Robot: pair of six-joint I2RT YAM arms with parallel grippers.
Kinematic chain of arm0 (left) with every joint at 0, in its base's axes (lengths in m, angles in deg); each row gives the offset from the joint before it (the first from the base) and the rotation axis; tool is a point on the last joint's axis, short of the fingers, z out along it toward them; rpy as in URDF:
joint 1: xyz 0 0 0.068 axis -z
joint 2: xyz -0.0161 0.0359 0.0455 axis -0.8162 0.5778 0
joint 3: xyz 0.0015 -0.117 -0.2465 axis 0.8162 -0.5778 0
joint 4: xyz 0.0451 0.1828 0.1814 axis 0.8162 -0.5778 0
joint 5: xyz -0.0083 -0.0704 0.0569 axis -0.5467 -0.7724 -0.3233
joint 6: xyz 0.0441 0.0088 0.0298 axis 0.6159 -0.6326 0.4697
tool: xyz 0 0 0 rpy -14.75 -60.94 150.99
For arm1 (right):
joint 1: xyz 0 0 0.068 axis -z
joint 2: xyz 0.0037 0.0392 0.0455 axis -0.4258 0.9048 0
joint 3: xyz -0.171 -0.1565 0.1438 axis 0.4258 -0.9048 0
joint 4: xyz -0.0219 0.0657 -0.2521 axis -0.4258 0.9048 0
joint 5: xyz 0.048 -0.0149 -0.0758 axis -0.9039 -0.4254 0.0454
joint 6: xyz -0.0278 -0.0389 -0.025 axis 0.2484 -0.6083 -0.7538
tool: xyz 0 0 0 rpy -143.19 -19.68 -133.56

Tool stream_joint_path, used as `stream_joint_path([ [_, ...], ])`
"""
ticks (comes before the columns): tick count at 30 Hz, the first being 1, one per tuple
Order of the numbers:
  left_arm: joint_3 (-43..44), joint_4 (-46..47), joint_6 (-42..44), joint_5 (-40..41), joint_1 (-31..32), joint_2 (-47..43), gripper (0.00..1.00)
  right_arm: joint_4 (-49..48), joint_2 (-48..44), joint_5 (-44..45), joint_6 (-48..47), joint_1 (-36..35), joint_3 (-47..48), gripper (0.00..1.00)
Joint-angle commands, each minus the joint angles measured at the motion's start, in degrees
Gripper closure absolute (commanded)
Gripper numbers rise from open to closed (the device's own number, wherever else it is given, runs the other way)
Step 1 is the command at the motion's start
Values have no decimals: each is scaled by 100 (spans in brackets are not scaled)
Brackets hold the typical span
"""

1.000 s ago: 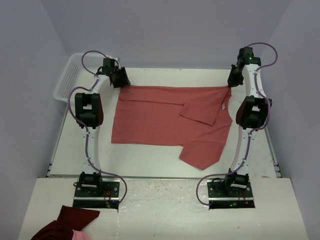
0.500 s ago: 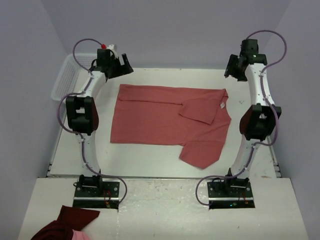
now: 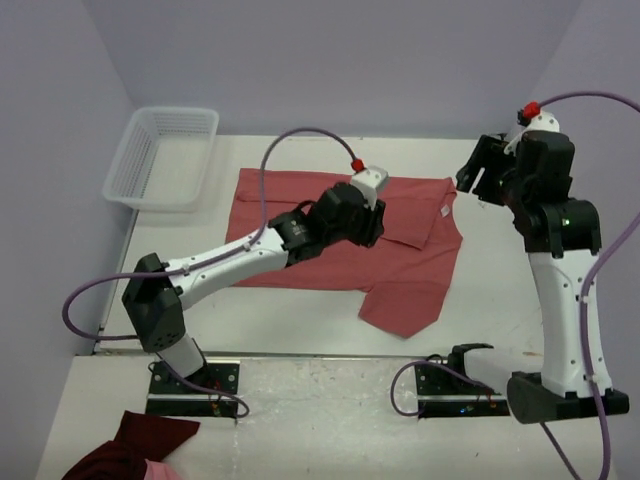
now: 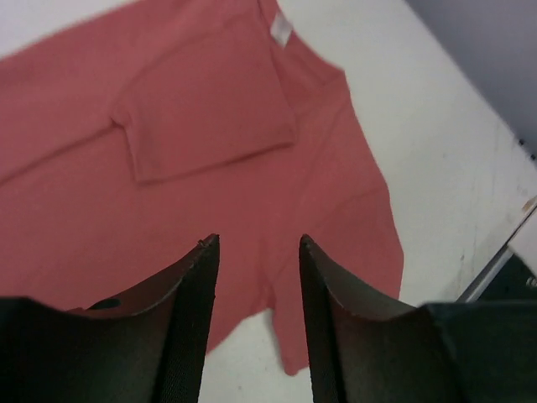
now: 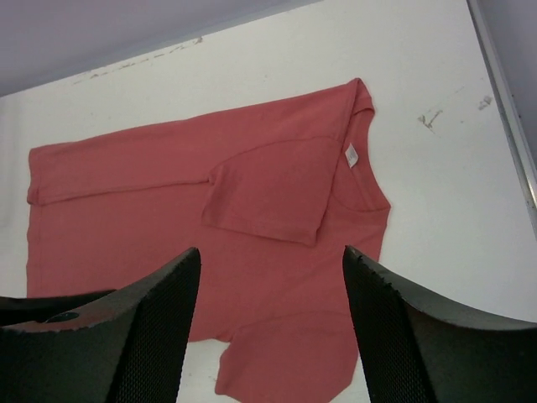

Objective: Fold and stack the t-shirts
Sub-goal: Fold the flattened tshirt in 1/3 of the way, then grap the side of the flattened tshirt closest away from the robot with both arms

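Note:
One salmon-red t-shirt lies spread on the white table, its far edge folded over and one sleeve folded in beside the white neck label. My left gripper hovers above the shirt's middle, near the folded sleeve. In the left wrist view it is open with nothing between the fingers, the t-shirt below. My right gripper is raised off the shirt's far right corner. It stands wide open and empty, looking down on the t-shirt.
A white mesh basket sits at the far left corner. A dark maroon cloth bundle with a pink patch lies on the near ledge by the left base. A metal rail runs along the table's near edge.
Both grippers have left the shirt's far corners. The left arm swung right, out over the shirt's middle. The right arm rose and drew back to the right, its jaws opening.

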State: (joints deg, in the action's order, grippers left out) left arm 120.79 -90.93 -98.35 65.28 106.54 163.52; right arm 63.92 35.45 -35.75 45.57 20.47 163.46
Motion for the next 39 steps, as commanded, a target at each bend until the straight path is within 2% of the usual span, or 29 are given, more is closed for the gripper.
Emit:
stream_joint_path([
  [1,-623,-134,-98,1253,528,119,56,399,-465,-33,222,-10,-157,30],
  [6,-950,-318,-256,2139,1600,646,54,683,-1028,317,170,-1,-447,29],
  [12,-678,-467,-380,2738,2664,1103,53,648,-1283,450,204,-1,-1062,29],
  [25,-326,-512,-388,2291,3087,1771,40,577,-1362,520,222,-1,-1265,29],
  [39,26,-29,-116,1351,3105,2000,39,568,-1406,538,213,-1,-1327,28],
])
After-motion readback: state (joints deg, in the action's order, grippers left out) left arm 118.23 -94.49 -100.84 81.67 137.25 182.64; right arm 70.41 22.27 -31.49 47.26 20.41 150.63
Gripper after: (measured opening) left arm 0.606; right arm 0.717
